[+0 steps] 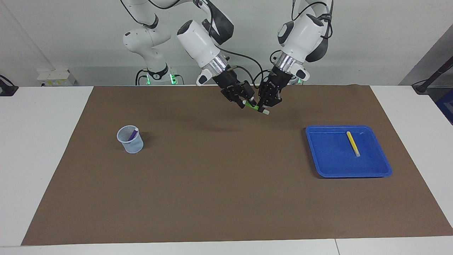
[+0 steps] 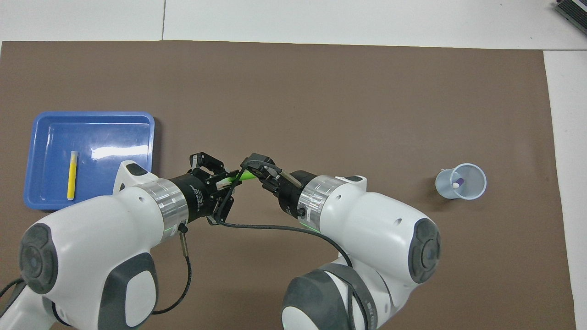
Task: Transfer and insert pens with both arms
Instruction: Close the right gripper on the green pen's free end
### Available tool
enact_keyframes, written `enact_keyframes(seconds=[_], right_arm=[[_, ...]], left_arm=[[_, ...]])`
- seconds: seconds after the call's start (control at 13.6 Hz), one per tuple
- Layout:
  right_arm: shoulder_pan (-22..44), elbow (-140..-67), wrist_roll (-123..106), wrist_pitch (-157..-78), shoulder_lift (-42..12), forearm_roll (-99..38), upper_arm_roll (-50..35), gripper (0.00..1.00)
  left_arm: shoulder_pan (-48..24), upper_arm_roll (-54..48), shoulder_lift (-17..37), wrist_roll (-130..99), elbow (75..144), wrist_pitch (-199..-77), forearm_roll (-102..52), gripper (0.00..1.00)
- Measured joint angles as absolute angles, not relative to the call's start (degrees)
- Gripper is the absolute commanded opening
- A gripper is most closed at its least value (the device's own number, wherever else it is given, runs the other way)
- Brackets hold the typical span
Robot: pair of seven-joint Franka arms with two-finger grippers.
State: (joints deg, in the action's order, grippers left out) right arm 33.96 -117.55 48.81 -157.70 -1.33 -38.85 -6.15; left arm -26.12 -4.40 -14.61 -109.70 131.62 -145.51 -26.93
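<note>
The bright green pen (image 1: 252,105) hangs in the air between the two grippers, over the middle part of the brown mat. My left gripper (image 1: 263,107) is shut on it near its pale cap; it also shows in the overhead view (image 2: 224,181). My right gripper (image 1: 244,102) is open, its fingers on either side of the green pen's (image 2: 245,174) other end, as the overhead view (image 2: 253,173) also shows. The purple pen (image 1: 133,134) stands in a pale cup (image 1: 132,145). The yellow pen (image 1: 353,143) lies in a blue tray (image 1: 332,159).
The cup (image 2: 477,185) stands toward the right arm's end of the brown mat (image 1: 226,184). The tray (image 2: 119,133) lies toward the left arm's end. White table shows around the mat.
</note>
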Motion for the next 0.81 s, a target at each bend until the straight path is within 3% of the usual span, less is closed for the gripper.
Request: enact_keyframes(seconds=[0.22,0.66,0.81], right_arm=[[33.96,-117.29,48.93,-157.70,-1.32,-38.85,-6.14,0.52],[33.96,-117.22,49.15,-157.70,-1.32,-38.86,-6.13,0.46],[33.96,-117.08,49.15,-157.70,-1.32,-38.86,-6.13,0.40]], left_arm=[[-26.12,-4.59,-14.62,-110.15,131.62,-145.65,-26.93,0.00],[-26.12,-4.77,-14.74,-110.49,131.63,-146.17,-26.93,0.00],[-26.12,-4.77,-14.78,-110.68,131.63,-146.20,-26.93,0.00]])
